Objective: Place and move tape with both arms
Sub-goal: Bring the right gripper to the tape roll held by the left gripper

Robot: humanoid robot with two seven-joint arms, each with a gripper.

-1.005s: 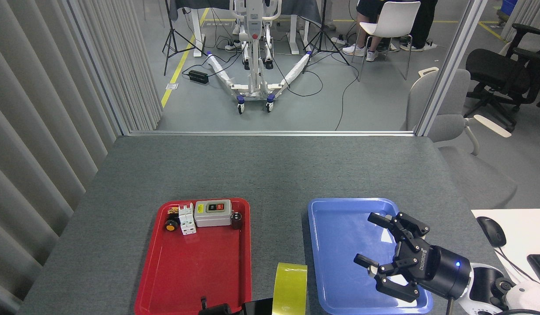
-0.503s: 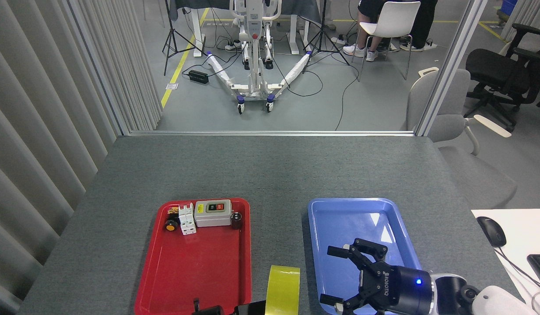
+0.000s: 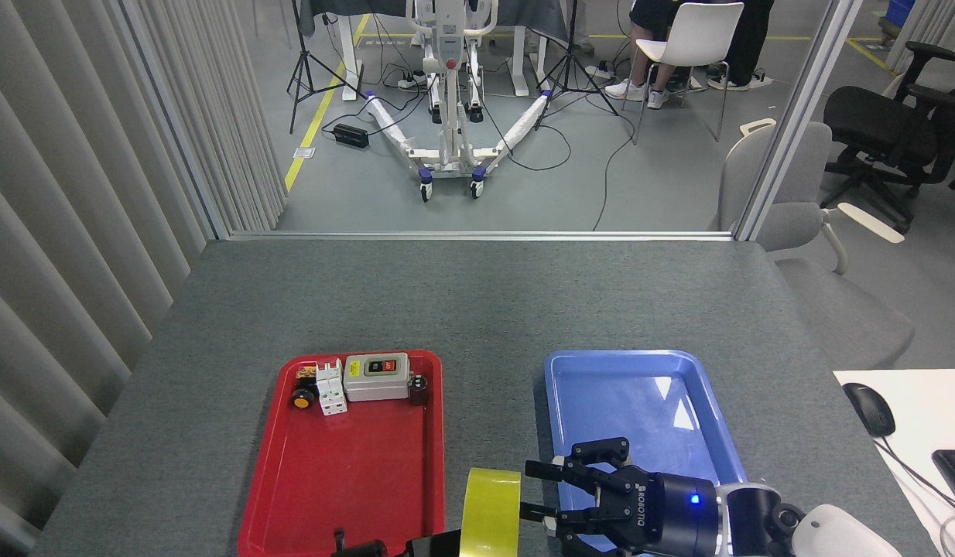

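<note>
Handover step, as I read it: the wide roll of translucent yellow packing tape stands on edge at the bottom of the view, in the gap between the red plastic tray and the blue plastic tray, held up from below by the left arm's black gripper. Only the top of that gripper shows at the frame edge, so whether it is clamped on the roll can't be told, though it probably is, since the roll stands upright with nothing else under it

To do this well the right arm's black two-fingered gripper should close on the roll's flat sides square-on, fingers straddling the rim, and get a firm hold before the left lets go; otherwise the roll could tip or roll off toward the red tray. Keep the approach level so no finger pokes into the core

Right gripper: fingers about half open, tips just beside the roll's right face, holding nothing, contact not certain from here. It hangs over the blue tray's near-left corner. Switch box and small parts at the red tray's far end are well apart from all this
</note>
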